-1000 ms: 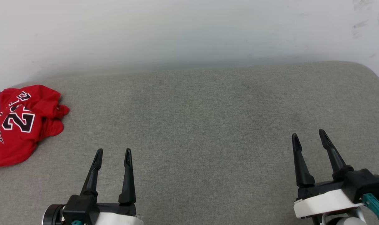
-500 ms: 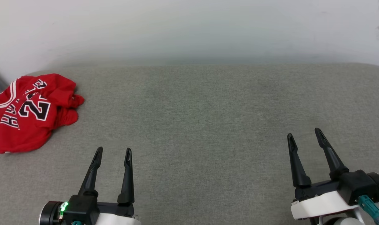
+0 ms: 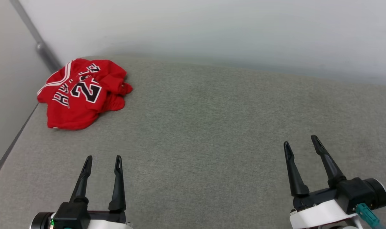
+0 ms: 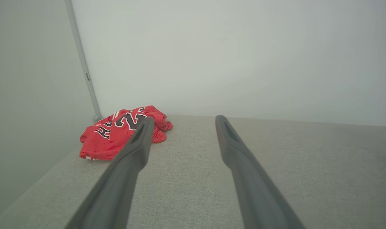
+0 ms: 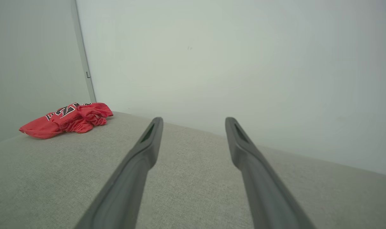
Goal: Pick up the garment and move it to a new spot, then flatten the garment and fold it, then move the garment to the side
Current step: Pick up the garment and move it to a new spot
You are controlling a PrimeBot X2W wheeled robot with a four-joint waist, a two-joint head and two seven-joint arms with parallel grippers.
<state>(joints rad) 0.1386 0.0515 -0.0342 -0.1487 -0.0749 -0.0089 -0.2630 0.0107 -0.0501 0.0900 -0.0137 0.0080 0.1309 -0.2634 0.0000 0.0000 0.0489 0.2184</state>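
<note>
crumpled red jersey with black 23 [image 3: 80, 98] at far-left corner of grey fabric bench [image 3: 212, 127] | left gripper [image 3: 103, 158] spread | right gripper [image 3: 300, 140] spread

You had the left gripper [image 4: 184, 119] with both dark fingers spread wide and nothing between them, above the grey fabric surface [image 4: 307, 165]. Past the fingertip at the view's left, the crumpled red jersey [image 4: 110, 143] lay in the far corner, near a thin upright strip [image 4: 84, 73] where the pale walls [image 4: 231, 57] met.
</note>
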